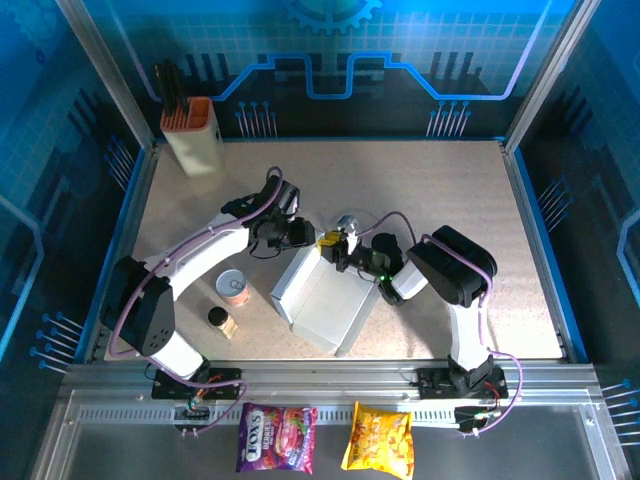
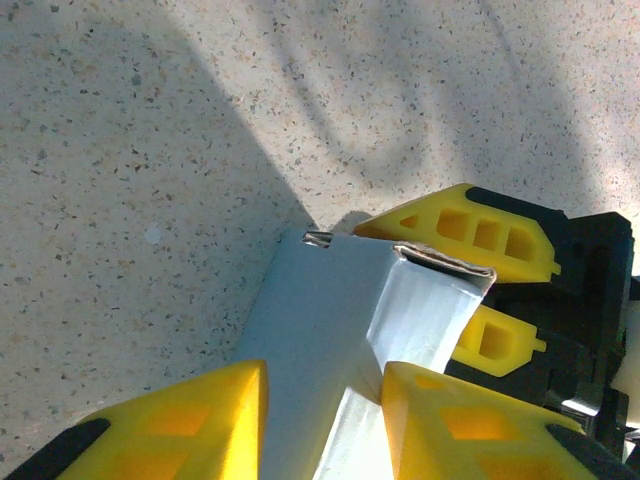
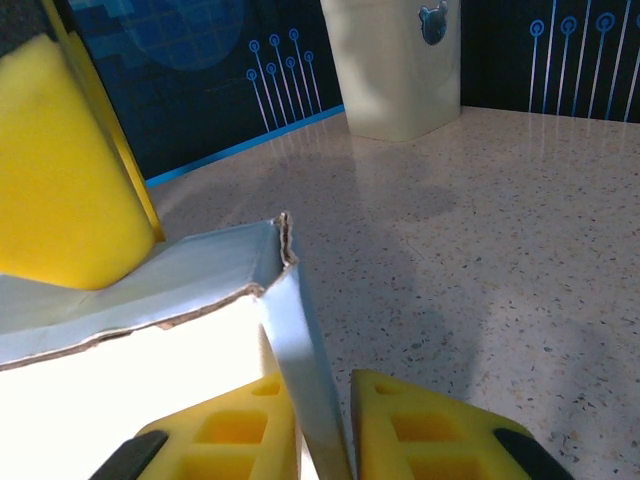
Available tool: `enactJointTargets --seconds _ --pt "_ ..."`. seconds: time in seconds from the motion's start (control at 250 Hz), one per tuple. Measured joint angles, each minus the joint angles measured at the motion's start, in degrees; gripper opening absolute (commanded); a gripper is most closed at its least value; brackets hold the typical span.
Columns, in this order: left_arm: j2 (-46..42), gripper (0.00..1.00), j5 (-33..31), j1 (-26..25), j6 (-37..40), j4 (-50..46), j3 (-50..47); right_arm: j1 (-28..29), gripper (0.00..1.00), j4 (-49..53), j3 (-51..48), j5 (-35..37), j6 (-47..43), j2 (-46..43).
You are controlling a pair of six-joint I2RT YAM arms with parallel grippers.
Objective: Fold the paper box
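Observation:
The paper box (image 1: 325, 300) lies mid-table as a partly folded white tray with its left side wall standing up. Both grippers meet at the box's raised far corner. My left gripper (image 1: 304, 237) comes in from the left. In the left wrist view my left gripper (image 2: 325, 378) straddles the folded corner of the box (image 2: 310, 330), with a yellow finger against each side. My right gripper (image 1: 338, 250) reaches in from the right. In the right wrist view my right gripper (image 3: 325, 390) is part open around a thin upright wall of the box (image 3: 295, 320).
A cream holder (image 1: 192, 135) with an orange top stands at the back left. A small can (image 1: 234, 287) and a dark-capped bottle (image 1: 220, 320) sit left of the box. A silver round part sits on my right gripper's wrist. Two snack bags (image 1: 277, 437) lie on the front ledge.

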State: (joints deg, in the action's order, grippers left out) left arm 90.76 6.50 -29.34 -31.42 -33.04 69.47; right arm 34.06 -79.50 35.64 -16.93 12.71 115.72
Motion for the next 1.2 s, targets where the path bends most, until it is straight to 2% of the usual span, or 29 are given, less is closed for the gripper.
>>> enactJointTargets --seconds 0.228,0.356,0.519,0.611,0.887,0.999,1.199 --pt "0.0 0.36 0.8 0.0 0.0 0.4 -0.1 0.0 0.25 0.0 0.9 0.0 0.4 0.9" --pt "0.0 0.36 0.8 0.0 0.0 0.4 -0.2 0.1 0.23 0.3 1.4 0.0 0.4 1.0" --pt "0.0 0.36 0.9 0.0 0.0 0.4 -0.2 0.5 0.12 0.8 1.7 0.4 0.2 1.0" --pt "0.0 0.36 0.9 0.0 0.0 0.9 -0.2 0.6 0.0 1.7 2.3 1.3 -0.3 1.0" --pt "-0.2 0.36 1.5 0.2 -0.2 2.8 -1.4 1.3 0.0 2.4 2.8 3.1 -0.5 1.1" --pt "-0.5 0.39 1.5 0.2 -0.2 3.2 -1.9 1.3 0.22 2.6 2.7 3.2 -0.9 1.0" --pt "-1.5 0.49 1.6 -0.1 -0.2 2.0 -2.8 1.5 0.36 7.8 1.0 4.1 -2.4 -3.8"
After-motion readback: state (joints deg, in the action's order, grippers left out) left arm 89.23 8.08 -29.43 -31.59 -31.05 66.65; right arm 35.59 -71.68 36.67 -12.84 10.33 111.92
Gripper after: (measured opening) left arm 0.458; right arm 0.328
